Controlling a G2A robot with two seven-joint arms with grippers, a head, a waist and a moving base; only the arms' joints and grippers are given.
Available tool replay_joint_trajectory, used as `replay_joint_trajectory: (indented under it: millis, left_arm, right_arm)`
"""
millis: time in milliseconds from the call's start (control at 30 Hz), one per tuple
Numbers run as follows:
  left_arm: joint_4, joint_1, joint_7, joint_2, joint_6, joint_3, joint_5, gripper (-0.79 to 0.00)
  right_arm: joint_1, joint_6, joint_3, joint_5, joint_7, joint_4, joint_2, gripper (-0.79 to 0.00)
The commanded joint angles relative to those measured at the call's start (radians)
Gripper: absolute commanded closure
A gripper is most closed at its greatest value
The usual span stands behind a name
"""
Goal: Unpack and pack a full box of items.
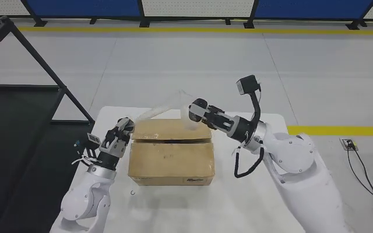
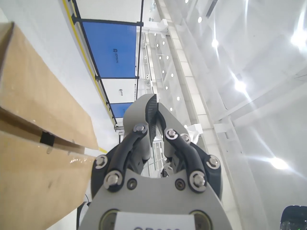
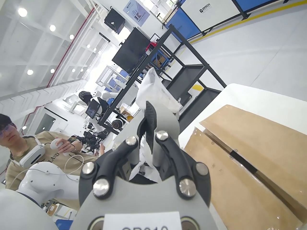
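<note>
A brown cardboard box sits mid-table, its top flaps down and meeting at a dark seam. My right gripper hovers above the box's far right corner, shut on a crumpled white plastic strip. The strip trails away leftward over the box's far edge. My left gripper is at the box's far left corner, beside the box wall. Its pads are pressed together on the strip's left end.
The white table has bare room in front of the box and to its right. A small metal ring lies by the box's near left corner. A black metal rack stands off the table's left side.
</note>
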Motion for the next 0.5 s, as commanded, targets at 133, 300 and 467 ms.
replay_joint_trajectory:
  millis: [133, 300, 467]
  left_arm:
    - [-0.038, 0.037, 0.022, 0.003, -0.013, -0.041, 0.061, 0.000]
    - [-0.031, 0.056, 0.042, 0.003, -0.012, -0.053, 0.088, 0.000]
    - [-0.019, 0.062, 0.061, 0.002, -0.010, -0.058, 0.119, 0.000]
  right_arm:
    - [-0.014, 0.039, 0.028, 0.115, 0.084, 0.067, 0.005, -0.785]
    - [-0.013, 0.074, 0.031, 0.174, 0.135, 0.143, 0.007, -0.785]
    - [-0.001, 0.110, 0.041, 0.234, 0.183, 0.227, 0.010, -0.785]
